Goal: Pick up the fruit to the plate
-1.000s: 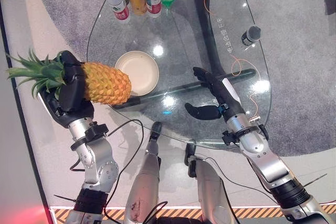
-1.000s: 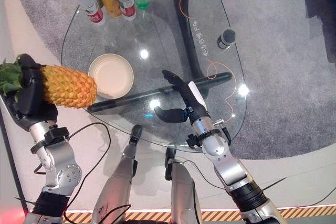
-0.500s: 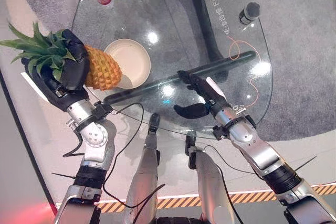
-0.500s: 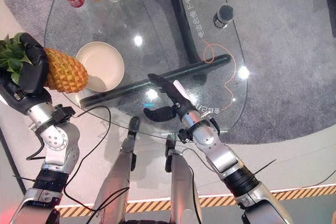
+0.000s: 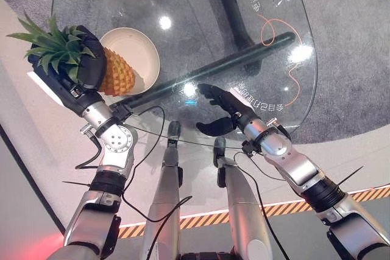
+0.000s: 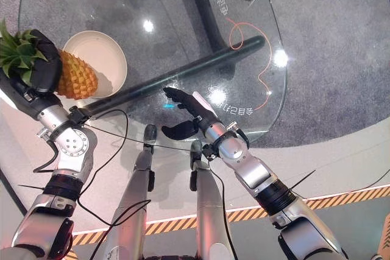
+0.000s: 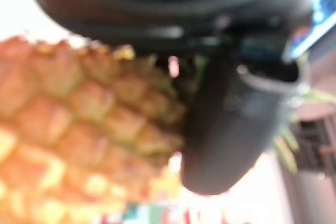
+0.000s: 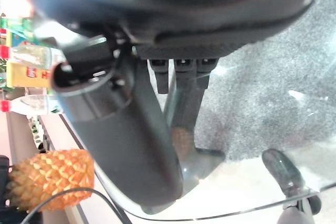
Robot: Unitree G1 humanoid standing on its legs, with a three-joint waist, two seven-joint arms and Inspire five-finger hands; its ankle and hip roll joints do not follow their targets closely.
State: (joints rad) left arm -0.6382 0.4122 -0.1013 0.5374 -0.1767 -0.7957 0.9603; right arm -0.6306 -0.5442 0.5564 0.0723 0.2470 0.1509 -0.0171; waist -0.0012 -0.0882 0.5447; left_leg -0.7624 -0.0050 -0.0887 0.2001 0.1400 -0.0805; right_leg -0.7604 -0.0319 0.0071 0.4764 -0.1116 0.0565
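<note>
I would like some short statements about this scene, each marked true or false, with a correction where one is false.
1. The robot's left hand is curled round the orange-yellow pineapple near its green leafy crown. True.
2. The pineapple already lies flat inside the round cream plate. False: it is held in the hand at the plate's near-left edge, not released.
3. The right hand holds a bottle. False: it hangs open over the clear glass table, holding nothing.
4. A thin orange cable lies on the glass table. True.
5. The plate holds other fruit. False: its visible inside is bare.
</note>
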